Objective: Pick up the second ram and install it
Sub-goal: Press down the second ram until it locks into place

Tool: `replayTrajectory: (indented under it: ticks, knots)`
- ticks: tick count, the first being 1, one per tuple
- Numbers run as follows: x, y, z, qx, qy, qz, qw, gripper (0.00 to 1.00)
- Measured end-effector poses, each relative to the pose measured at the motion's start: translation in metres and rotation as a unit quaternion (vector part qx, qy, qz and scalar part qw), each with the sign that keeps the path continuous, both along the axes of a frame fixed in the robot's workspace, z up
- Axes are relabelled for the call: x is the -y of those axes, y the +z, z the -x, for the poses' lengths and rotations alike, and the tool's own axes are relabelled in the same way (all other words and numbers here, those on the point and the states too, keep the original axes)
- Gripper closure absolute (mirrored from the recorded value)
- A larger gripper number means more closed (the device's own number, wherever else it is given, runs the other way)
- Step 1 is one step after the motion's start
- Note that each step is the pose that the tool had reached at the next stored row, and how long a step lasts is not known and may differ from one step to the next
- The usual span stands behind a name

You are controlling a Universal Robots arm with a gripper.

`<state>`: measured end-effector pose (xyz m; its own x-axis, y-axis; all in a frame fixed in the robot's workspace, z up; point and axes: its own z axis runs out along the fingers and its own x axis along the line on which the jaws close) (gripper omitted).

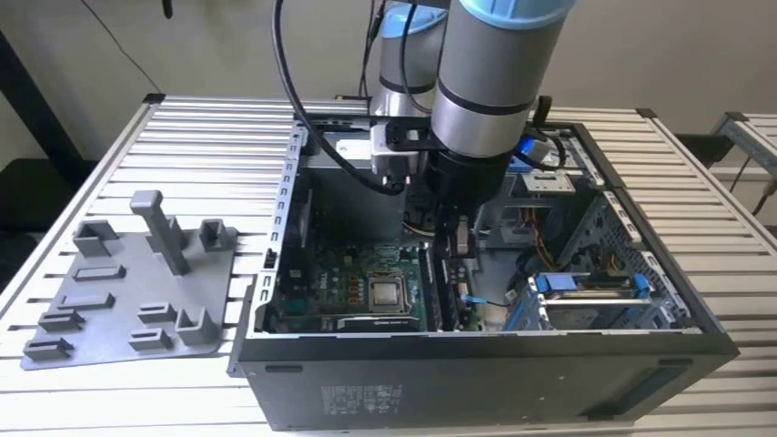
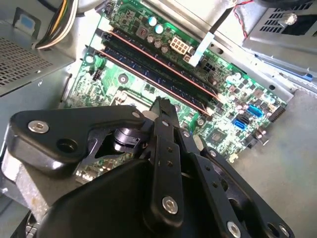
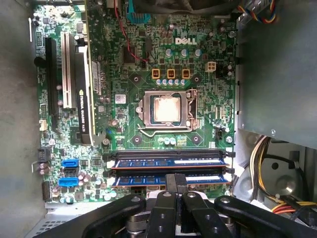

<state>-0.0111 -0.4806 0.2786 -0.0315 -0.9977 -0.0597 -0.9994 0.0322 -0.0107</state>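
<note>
- Second ram (image 3: pixel 168 178): in the first wrist view it lies in the memory slot nearer the gripper, parallel to and just beside another module (image 3: pixel 166 161) already seated in the neighbouring slot; both sticks also appear as two long parallel bars in the second wrist view.
- Gripper (image 3: pixel 176 186): lowered inside the computer case (image 1: pixel 486 364), its dark fingers (image 2: pixel 161 111) drawn close together over the middle of the second ram's upper edge; they do not pinch it; whether they press on it cannot be told.
- Motherboard (image 3: pixel 198 99): green, with the filled processor socket (image 3: pixel 166 110) near its centre and a black expansion card (image 3: pixel 81 94) standing along one side.
- Case interior: grey metal walls, a cable bundle (image 3: pixel 262 153) of yellow and black wires, and a blue-trimmed drive bay (image 1: pixel 589 287) at the exterior view's right.
- Grey plastic tray (image 1: pixel 134 291): rests on the table at the exterior view's left of the case, bearing raised blocks and an upright post.
- Surface: a slatted white metal table (image 1: pixel 206 146) carries case and tray.
- Room: a pale wall (image 1: pixel 218 45) behind.
</note>
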Motion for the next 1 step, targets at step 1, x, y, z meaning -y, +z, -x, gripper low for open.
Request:
replayTrajectory:
  ticks: [1]
  knots:
    - [0.0000, 0.0001, 0.0000, 0.0000, 0.000, 0.0000, 1.0000, 0.89]
